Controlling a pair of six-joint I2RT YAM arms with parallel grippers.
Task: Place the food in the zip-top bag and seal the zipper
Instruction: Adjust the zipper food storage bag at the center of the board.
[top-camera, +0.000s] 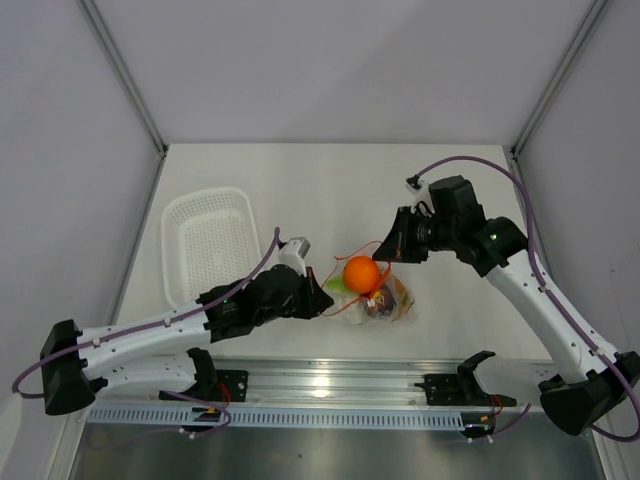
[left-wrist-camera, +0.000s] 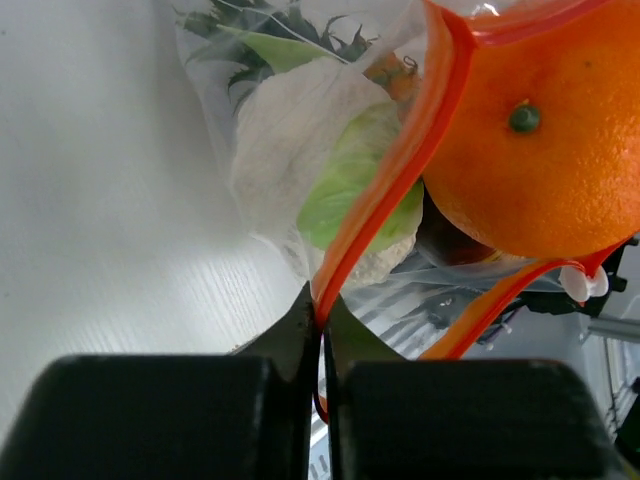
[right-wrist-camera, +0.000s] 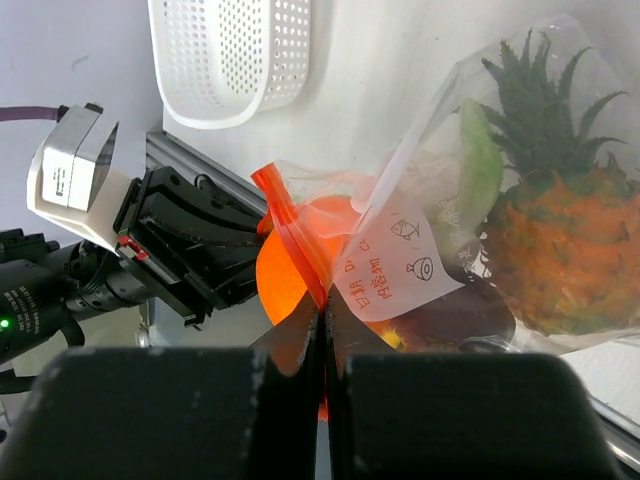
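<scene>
The clear zip-top bag (top-camera: 388, 300) lies in the middle of the table, its mouth held up between my two grippers. Inside it are the pineapple (right-wrist-camera: 560, 250), the pale leafy vegetable (left-wrist-camera: 350, 185) and a dark red piece (left-wrist-camera: 455, 245). The round orange fruit (top-camera: 360, 273) sits in the mouth between the two halves of the zipper (left-wrist-camera: 400, 160). My left gripper (left-wrist-camera: 322, 310) is shut on the zipper strip at the mouth's left end. At the other end, the right gripper (right-wrist-camera: 323, 308) pinches the strip (right-wrist-camera: 290, 225) shut.
The white mesh basket (top-camera: 208, 243) stands at the back left of the table. A metal rail (top-camera: 330, 385) runs along the near edge between the arm bases. Grey walls close in the left and right sides.
</scene>
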